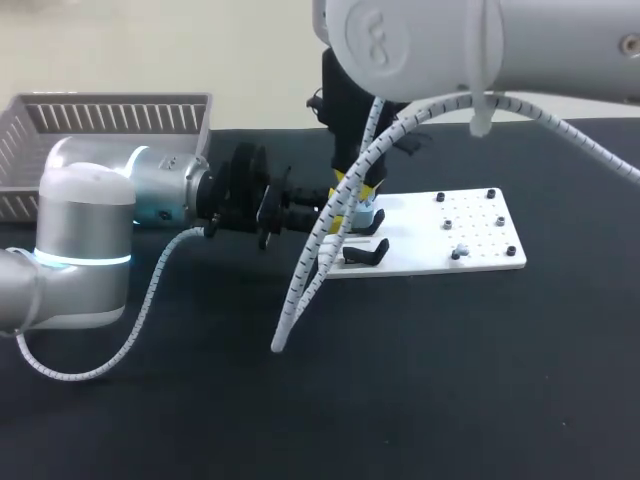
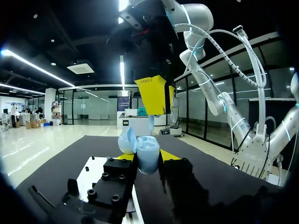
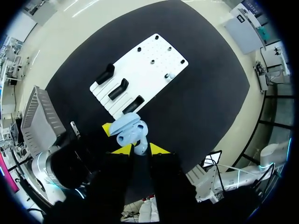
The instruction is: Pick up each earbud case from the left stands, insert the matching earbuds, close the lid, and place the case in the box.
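Case [image 2: 148, 156]: upright, mouth facing up, lid open sideways.
Left gripper [image 2: 147, 157]: jaws clamp case.
Right gripper [image 3: 140, 149]: directly above case, jaws pinch earbud [image 2: 151, 122].
Nearby: white plate [image 1: 470, 240], black stands [image 1: 365, 252].

On my screens the pale blue earbud case [image 2: 147, 151] looks like smooth glossy plastic, the white board [image 1: 470, 235] smooth and matt, the black tabletop [image 1: 400, 400] dull and cloth-like, the grey basket [image 1: 110, 115] ribbed plastic.
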`<state>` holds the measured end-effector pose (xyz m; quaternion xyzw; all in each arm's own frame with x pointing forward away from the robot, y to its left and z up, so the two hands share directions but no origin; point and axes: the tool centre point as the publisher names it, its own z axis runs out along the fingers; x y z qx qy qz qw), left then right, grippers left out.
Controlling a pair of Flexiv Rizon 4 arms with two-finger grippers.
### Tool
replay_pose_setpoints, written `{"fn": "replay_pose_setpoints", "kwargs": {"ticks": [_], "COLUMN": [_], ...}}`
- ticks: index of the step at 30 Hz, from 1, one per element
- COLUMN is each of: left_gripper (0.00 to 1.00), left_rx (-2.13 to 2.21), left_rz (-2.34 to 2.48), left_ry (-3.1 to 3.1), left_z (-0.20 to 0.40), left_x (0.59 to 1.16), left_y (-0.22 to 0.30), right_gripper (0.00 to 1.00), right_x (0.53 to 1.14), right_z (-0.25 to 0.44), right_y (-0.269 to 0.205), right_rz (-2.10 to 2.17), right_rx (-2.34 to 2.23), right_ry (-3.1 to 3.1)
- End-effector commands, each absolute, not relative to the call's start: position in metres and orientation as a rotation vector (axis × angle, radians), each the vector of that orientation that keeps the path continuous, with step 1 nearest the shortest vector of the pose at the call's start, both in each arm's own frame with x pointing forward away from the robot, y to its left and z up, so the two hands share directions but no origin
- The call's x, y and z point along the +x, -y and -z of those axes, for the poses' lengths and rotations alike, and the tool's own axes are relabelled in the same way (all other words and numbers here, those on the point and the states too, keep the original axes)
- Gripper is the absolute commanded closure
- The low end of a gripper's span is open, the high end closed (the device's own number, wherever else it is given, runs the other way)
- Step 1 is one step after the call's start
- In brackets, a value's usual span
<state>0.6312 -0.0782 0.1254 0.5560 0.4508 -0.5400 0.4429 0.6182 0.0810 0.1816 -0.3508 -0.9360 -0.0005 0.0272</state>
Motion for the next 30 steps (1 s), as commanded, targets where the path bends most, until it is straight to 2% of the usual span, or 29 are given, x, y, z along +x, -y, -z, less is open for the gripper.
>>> {"fn": "replay_pose_setpoints", "kwargs": {"ticks": [1,27,28,29,30], "left_gripper": [1.00,1.00,1.00,1.00,1.00], "left_rx": [1.376,1.376,1.376,1.376,1.376], "left_rz": [1.337,1.337,1.337,1.337,1.337], "left_ry": [-1.115,-1.115,-1.115,-1.115,-1.115], "left_z": [-0.124,-0.124,-0.124,-0.124,-0.124], "left_x": [0.631,0.631,0.631,0.631,0.631], "left_y": [0.078,0.078,0.078,0.078,0.078], "right_gripper": [1.00,1.00,0.77,0.47,0.29], "right_x": [0.623,0.632,0.632,0.631,0.631], "right_z": [-0.178,-0.165,-0.165,-0.165,-0.164], "right_y": [-0.081,-0.077,-0.077,-0.077,-0.077], "right_rz": [-0.006,-0.022,-0.015,-0.011,-0.003], "right_rx": [-1.084,-1.089,-1.091,-1.090,-1.083], "right_ry": [2.886,2.856,2.858,2.856,2.855]}}
